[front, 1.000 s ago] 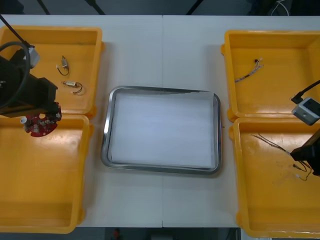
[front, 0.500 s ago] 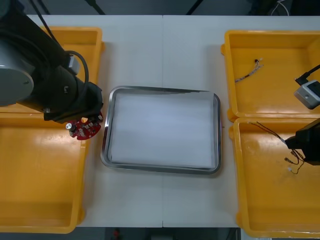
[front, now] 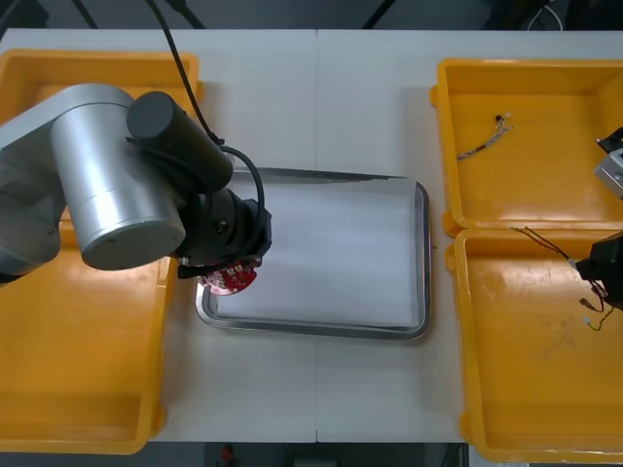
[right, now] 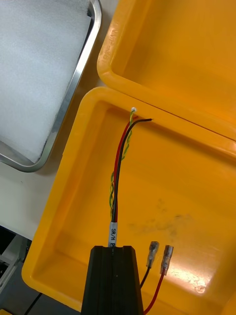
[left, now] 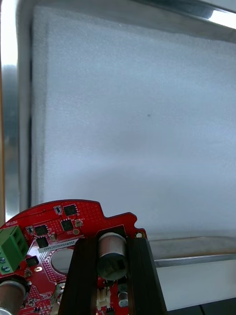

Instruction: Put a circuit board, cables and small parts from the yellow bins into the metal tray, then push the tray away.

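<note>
My left gripper is shut on a round red circuit board and holds it above the near left corner of the metal tray, which is white inside. In the left wrist view the circuit board sits between my fingers, over the tray's white lining. My right gripper is over the near right yellow bin, shut on a red and yellow cable that hangs lifted. From the right gripper the cable runs out over the bin floor.
The far right yellow bin holds a blue and white twisted cable. The near left yellow bin lies bare below my left arm. The far left yellow bin is mostly covered by that arm.
My left arm has carried the circuit board rightward from over the left bins to the tray's near left corner. My right gripper has lifted the red and yellow cable slightly.
</note>
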`<move>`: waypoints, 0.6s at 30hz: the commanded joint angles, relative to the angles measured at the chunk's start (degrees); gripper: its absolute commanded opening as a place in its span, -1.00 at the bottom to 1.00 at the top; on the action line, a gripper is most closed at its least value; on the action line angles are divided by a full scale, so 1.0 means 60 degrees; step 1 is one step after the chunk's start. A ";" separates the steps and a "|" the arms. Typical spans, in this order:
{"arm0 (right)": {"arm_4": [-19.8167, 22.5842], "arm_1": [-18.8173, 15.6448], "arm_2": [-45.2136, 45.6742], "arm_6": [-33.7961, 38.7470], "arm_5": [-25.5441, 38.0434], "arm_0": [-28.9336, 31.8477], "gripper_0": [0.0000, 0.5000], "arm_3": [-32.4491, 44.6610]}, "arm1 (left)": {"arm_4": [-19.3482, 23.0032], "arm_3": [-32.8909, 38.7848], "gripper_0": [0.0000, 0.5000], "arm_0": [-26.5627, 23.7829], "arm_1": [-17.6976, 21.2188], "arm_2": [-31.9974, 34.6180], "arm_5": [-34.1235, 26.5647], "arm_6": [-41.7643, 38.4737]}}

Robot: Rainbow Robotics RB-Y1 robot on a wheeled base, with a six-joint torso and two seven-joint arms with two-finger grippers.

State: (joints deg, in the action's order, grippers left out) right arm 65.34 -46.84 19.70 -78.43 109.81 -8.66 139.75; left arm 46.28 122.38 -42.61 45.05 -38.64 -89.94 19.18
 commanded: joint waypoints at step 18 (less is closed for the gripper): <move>-0.0007 -0.0499 0.0013 -0.0039 0.0032 -0.0182 -1.00 0.0248 | -0.2850 -0.1559 -1.00 -0.0751 -0.2264 -0.1705 -0.0391 -0.1278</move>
State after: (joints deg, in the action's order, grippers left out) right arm 65.35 -47.60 19.68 -78.45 109.81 -8.69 139.76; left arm 31.08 114.25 -44.63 33.43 -46.72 -91.91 13.69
